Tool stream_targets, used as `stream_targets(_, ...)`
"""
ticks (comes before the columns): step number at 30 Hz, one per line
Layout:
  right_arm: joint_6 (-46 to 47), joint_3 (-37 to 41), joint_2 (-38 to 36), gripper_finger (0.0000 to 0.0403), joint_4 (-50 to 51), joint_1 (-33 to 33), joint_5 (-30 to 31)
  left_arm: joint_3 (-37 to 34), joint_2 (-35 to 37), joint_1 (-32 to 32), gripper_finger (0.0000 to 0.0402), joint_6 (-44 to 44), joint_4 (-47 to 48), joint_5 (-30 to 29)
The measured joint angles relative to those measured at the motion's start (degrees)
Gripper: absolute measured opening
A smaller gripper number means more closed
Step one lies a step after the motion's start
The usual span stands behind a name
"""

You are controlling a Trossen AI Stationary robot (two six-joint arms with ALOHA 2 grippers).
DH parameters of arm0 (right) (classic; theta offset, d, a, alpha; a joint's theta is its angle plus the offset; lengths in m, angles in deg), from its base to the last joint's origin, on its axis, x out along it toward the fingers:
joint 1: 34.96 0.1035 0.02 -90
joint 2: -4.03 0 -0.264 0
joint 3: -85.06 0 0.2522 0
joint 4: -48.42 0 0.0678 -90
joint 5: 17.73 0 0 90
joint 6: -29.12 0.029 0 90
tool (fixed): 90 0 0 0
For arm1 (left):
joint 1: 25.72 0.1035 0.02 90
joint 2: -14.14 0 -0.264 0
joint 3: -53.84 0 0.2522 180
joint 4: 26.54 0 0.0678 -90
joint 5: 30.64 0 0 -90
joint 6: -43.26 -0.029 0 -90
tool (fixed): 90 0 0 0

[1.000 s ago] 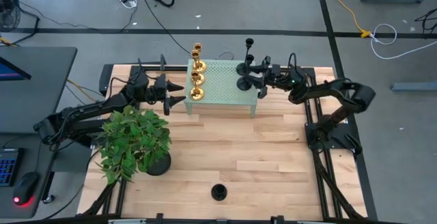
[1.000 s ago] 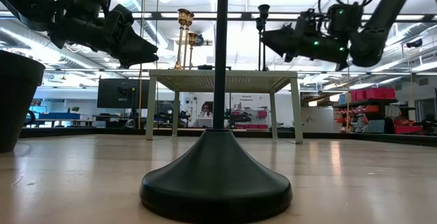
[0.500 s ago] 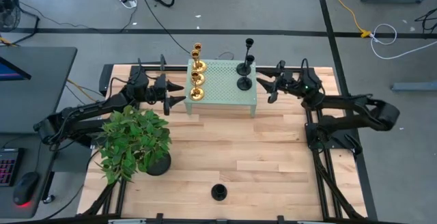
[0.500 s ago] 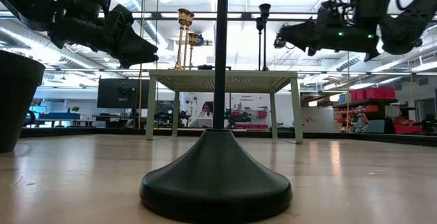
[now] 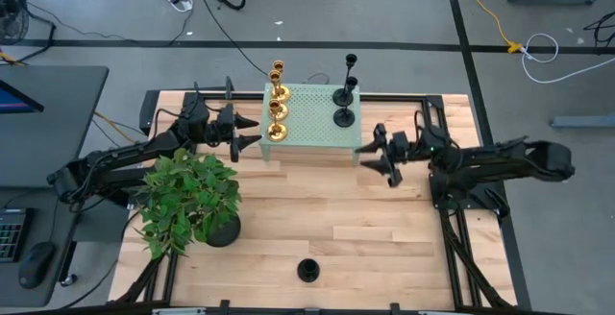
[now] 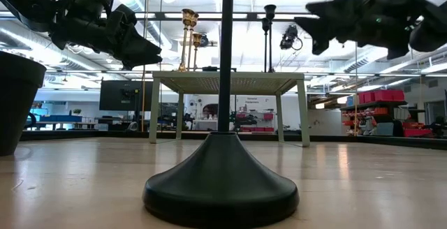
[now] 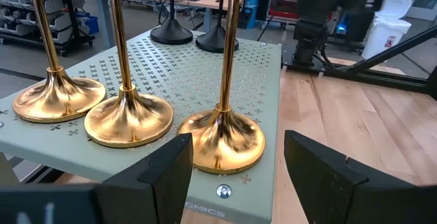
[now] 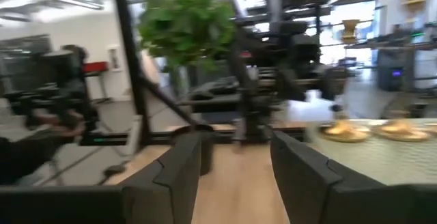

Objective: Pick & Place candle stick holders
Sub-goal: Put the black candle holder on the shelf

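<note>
Overhead, the left tool (image 5: 248,133) hangs with fingers parted and empty, just to the left of the pale green perforated stand (image 5: 312,133). Nearer the counter's front edge than this tool stands the potted plant (image 5: 187,203) on the wooden counter (image 5: 327,219). Directly ahead of the left tool, three gold candle stick holders (image 7: 220,139) stand upright in a row along the stand's near edge. Beyond them, on the stand's far side toward the right tool, two black candle stick holders (image 5: 343,106) stand upright side by side. One more black holder (image 5: 307,270) stands alone on the counter near its front edge, well apart from both tools. The right tool (image 5: 382,157) hovers off the stand's right front corner, fingers partly open, holding nothing.
</note>
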Motion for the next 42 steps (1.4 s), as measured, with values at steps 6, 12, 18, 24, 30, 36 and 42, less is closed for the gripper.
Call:
stream_targets(6, 1.3, 0.0, 0.0, 0.0178, 0.7, 11.6, 6.2, 0.0, 0.0, 0.0, 0.0231, 0.0, 0.0, 0.0)
stream_targets(12, 0.5, 0.0, 0.2, 0.0178, 1.3, 20.7, 18.2, 0.0, 0.0, 0.0, 0.0231, 0.2, 0.0, 0.0)
stream_targets(18, 3.0, 0.0, 3.9, 0.0178, 2.1, 29.9, 28.5, 0.0, 0.0, 0.0, 0.0231, 1.0, 0.0, 0.0)
stream_targets(24, 6.9, -3.3, 10.5, 0.0178, 1.4, 34.6, 32.4, 0.0, 0.0, 0.0, 0.0231, 1.4, 0.0, 0.0)
stream_targets(30, 8.6, -9.2, 20.5, 0.0178, 2.3, 39.8, 30.8, 0.0, 0.0, 0.0, 0.0231, -0.1, 0.0, 0.0)
stream_targets(36, 8.5, -15.6, 30.9, 0.0178, 2.3, 42.6, 30.8, 0.0, 0.0, 0.0, 0.0231, -0.1, 0.0, 0.0)
stream_targets(42, 8.5, -21.7, 38.3, 0.0178, 2.2, 44.9, 28.4, 0.0, 0.0, 0.0, 0.0231, -0.1, 0.0, 0.0)
